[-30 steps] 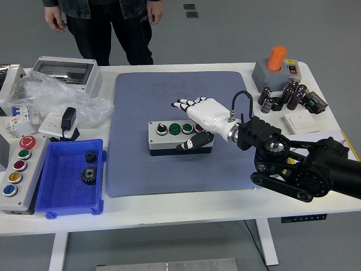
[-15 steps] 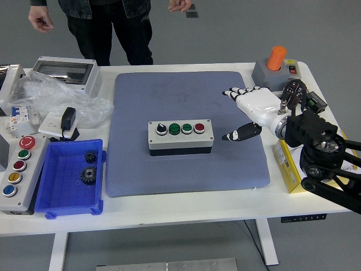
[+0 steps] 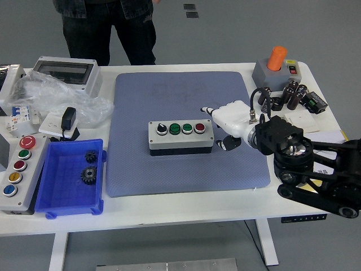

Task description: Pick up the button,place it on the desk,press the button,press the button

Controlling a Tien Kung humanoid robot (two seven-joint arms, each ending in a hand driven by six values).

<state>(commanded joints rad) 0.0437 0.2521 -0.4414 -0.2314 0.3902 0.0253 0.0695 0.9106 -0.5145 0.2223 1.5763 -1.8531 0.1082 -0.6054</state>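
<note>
We see the white right hand (image 3: 225,121) beside the button box (image 3: 180,136), holding nothing.
The grey box sits mid-mat (image 3: 186,169) on the white table (image 3: 169,212), with four round controls: one black knob, two green, one red. The hand's fingers are loosely extended just right of it. No writing is legible.

A grey button box (image 3: 180,136) lies flat mid-mat, long side facing the near edge. Its top carries four controls in a row (black knob, two green buttons, one red).
</note>
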